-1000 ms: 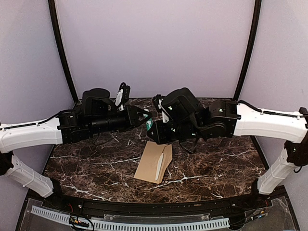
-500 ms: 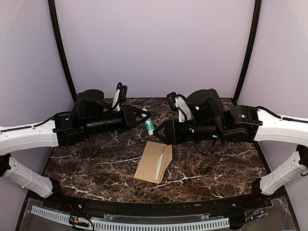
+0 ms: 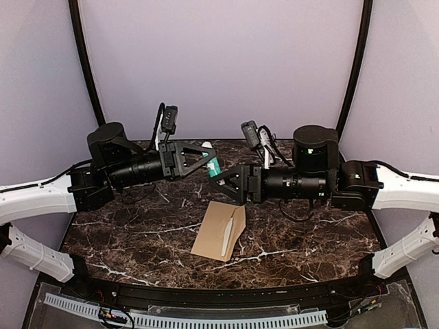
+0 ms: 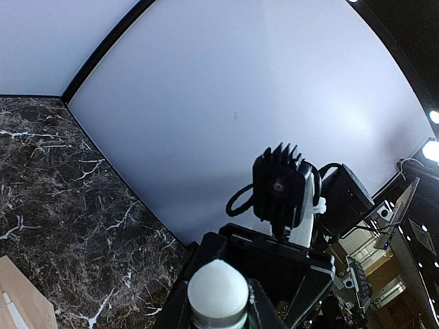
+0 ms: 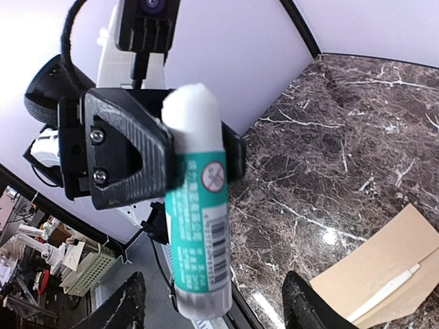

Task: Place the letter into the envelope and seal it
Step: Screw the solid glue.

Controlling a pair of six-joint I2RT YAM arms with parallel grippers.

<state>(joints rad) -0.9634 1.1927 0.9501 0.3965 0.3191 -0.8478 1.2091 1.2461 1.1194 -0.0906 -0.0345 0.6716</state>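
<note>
Envelope [image 3: 219, 231] paper is being left flat on the marble table [image 3: 123, 240] below the grippers, within easy reach for sealing. A pale strip [image 3: 227, 236] on it is being taken for the letter's edge, seemingly tucked inside. Further back, in mid-air, the glue stick [image 5: 199, 205] is being clenched near its white end by the left gripper [image 3: 208, 159]. Its labelled body is being presented to the right gripper [image 5: 218, 307], whose fingers are being closed around it, probably for uncapping. Beyond, nothing is being shown but the lilac wall [image 3: 219, 62].
</note>
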